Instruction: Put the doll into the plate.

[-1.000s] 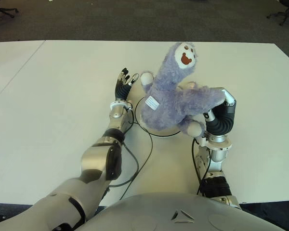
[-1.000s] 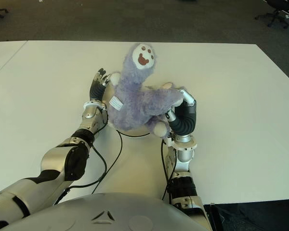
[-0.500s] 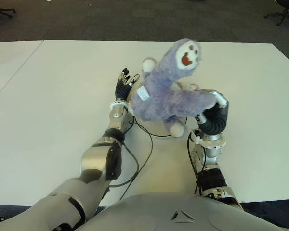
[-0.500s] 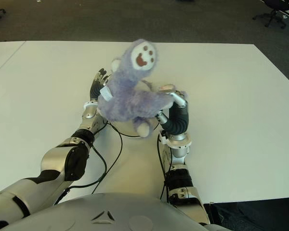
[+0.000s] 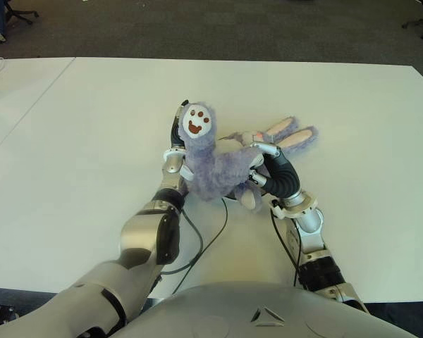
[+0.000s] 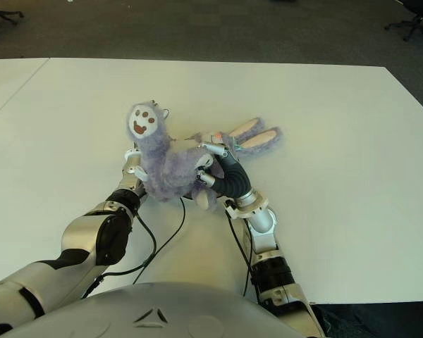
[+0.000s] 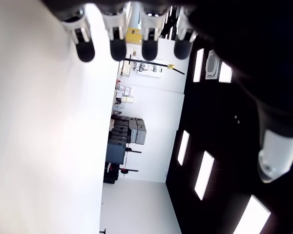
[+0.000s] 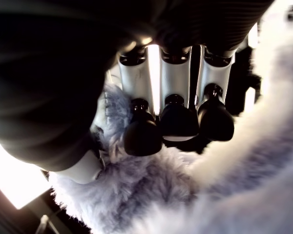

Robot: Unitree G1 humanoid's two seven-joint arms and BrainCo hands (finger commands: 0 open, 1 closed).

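The right hand (image 5: 262, 163) had its fingers (image 8: 178, 119) curled into the purple fur of the doll (image 5: 215, 165), which sat low on the white table (image 5: 92, 127) between the two hands, face up and long ears pointing away to the right. The left hand (image 5: 175, 144) showed just behind the doll on its left side, fingers straight and holding nothing (they looked loose and open). I could not see the plate because the doll covered that spot, so the job looked nearly done, and the hand had yet to let go.
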